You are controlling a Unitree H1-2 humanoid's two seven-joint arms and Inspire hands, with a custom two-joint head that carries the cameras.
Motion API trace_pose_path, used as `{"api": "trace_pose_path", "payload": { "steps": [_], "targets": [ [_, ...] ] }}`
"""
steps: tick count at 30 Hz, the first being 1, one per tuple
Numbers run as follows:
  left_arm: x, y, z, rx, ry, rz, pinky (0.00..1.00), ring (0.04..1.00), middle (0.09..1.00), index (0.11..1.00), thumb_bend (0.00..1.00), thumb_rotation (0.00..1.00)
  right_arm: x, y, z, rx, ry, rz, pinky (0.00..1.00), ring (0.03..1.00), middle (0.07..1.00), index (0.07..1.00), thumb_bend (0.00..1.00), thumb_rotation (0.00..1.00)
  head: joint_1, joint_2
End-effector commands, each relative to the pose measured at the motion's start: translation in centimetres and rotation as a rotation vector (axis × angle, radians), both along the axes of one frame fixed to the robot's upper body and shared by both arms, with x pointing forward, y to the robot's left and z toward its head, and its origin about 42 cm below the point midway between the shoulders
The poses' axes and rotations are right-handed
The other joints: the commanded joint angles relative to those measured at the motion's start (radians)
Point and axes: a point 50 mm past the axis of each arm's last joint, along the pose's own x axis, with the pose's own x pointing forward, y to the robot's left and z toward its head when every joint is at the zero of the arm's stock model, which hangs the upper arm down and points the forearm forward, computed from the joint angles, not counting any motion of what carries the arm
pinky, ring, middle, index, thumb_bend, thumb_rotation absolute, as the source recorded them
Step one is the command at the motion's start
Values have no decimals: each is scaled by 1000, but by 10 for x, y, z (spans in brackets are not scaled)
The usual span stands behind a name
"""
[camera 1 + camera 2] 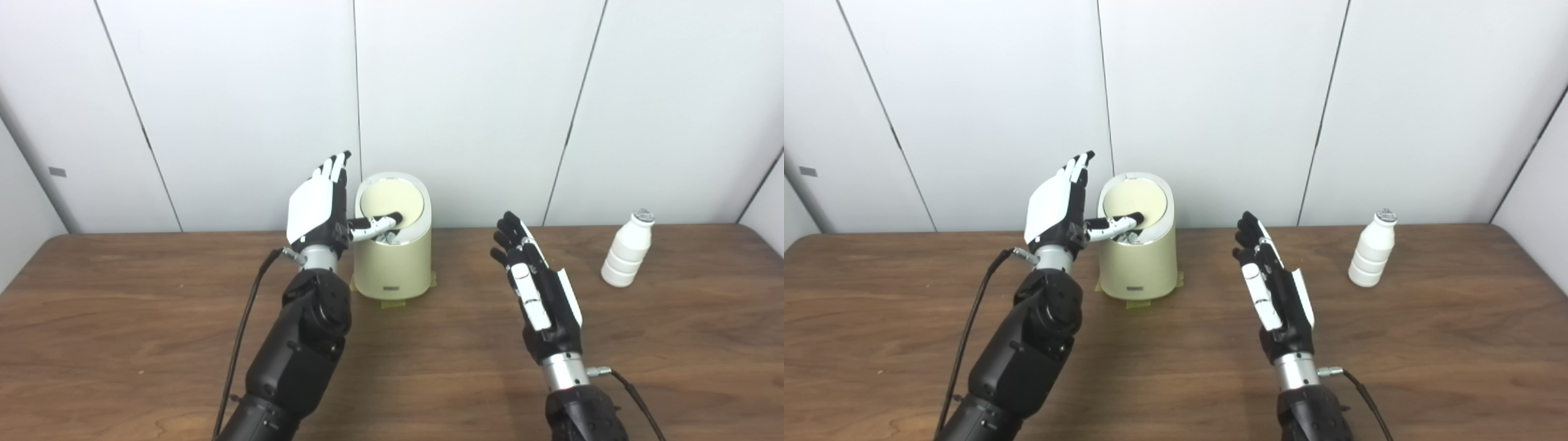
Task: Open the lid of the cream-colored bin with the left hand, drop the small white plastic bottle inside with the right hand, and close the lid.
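The cream-colored bin (394, 260) stands on the wooden table near the back wall, its round lid (392, 199) about shut. My left hand (321, 208) is raised just left of the bin, fingers straight and close together, with its thumb reaching across the bin's lid. It holds nothing. The small white plastic bottle (627, 248) stands upright at the far right. My right hand (538, 288) is open and empty above the table, between the bin and the bottle, well short of the bottle.
The table (122, 318) is brown wood with white wall panels close behind it. Tape tabs fix the bin's base to the table. A black cable hangs from each wrist.
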Motion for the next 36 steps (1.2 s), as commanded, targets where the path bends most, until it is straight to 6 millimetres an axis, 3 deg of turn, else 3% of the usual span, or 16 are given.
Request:
{"api": "trace_pose_path", "payload": {
  "steps": [1,7,13,23,30,34,36],
  "targets": [
    [9,-5,35,59,-110,5,1000,1000,1000,1000,958,226,8,4,20,2,-82,11,898,936,941,932,193,782,-2,1],
    [7,-4,30,155,-144,24,1000,1000,1000,1000,988,136,8,4,19,7,-81,14,893,934,939,928,204,819,-1,2],
    [7,-5,27,219,-172,52,1000,1000,1000,1000,938,112,8,4,19,1,-82,14,891,933,938,927,209,833,-1,1],
    [9,-2,21,267,-160,79,1000,1000,1000,1000,976,75,7,4,21,5,-78,13,900,938,941,933,202,806,-3,4],
    [13,0,17,289,-143,106,1000,1000,1000,1000,936,7,7,4,21,-6,-80,13,903,940,946,938,196,806,-2,4],
    [19,5,12,309,-139,114,1000,1000,1000,1000,946,22,7,4,22,-6,-77,11,899,938,945,936,193,807,-4,5],
    [19,8,10,292,-137,104,1000,1000,1000,1000,943,97,7,3,22,-10,-78,9,896,936,944,935,198,811,-4,8]
  ]
}}
